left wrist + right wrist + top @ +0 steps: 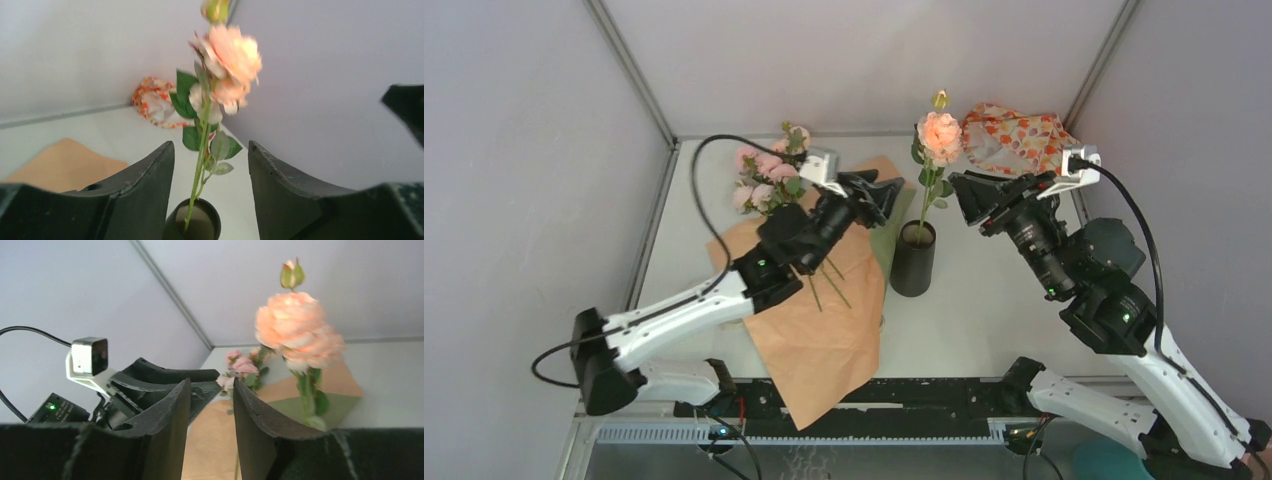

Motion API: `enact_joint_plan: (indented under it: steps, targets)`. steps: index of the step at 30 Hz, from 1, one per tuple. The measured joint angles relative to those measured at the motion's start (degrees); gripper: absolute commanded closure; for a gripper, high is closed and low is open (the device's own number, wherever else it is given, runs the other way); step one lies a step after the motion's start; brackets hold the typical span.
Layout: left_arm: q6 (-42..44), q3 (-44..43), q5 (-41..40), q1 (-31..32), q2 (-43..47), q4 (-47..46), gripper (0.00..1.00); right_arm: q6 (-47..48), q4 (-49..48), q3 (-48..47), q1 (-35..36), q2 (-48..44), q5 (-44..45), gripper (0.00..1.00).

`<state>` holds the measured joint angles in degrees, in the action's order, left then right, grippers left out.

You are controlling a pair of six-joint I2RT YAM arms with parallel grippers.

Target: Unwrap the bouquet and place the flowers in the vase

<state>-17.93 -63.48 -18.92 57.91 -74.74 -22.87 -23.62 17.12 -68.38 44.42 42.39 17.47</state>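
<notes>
Brown paper wrap [824, 340] lies open across near counter [994, 320]. Mid-counter: black vase [913, 262], one peach rose [940, 135] upright inside. Left end effector [879, 195] jaws apart, empty, just left of stem; right end effector [969, 195] apart, empty, opposite. Far left: loose roses [764, 175] on wrap, stems apparently pointing nearward under left arm, nearer for next pick.
</notes>
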Motion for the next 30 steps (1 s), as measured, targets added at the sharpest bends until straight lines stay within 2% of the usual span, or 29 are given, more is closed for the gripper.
enact_joint_plan:
  steps: [5, 11, 14, 16, 18, 22, 26, 30]
  targets:
    - [1.4, 1.99, -5.18, 0.07, 11.28, 1.09, 0.3, 0.55, -2.12, -3.17, 4.46, 4.76, -0.57, 0.54]
    - [0.92, 3.19, -16.09, -1.36, 20.68, 6.56, 0.27, 1.05, -2.54, -7.02, 8.31, 13.05, -1.77, 0.54]
    - [-3.06, 3.17, -17.84, -7.13, 21.64, 13.05, 0.28, 1.25, -1.77, -10.75, 9.84, 19.15, -3.08, 0.54]
    - [-7.58, 3.28, -15.47, -13.16, 21.18, 17.68, 0.29, 1.49, 1.18, -15.69, 10.49, 24.17, -3.87, 0.54]
    - [-12.74, 3.89, -10.69, -20.83, 19.41, 21.94, 0.32, 1.77, 4.55, -21.42, 10.8, 29.22, -4.55, 0.54]
    - [-19.5, 3.82, -1.25, -30.67, 11.8, 28.59, 0.37, 2.08, 9.31, -26.43, 10.88, 34.69, -5.16, 0.54]
    - [-22.97, 1.68, 7.41, -35.1, 0.5, 33.7, 0.4, 2.1, 13.84, -26.67, 10.32, 35.78, -5.7, 0.54]
    - [-24.98, -1.51, 11.39, -36.52, -8.68, 38.4, 0.39, 2.1, 16.52, -26.67, 9.11, 35.89, -6.27, 0.54]
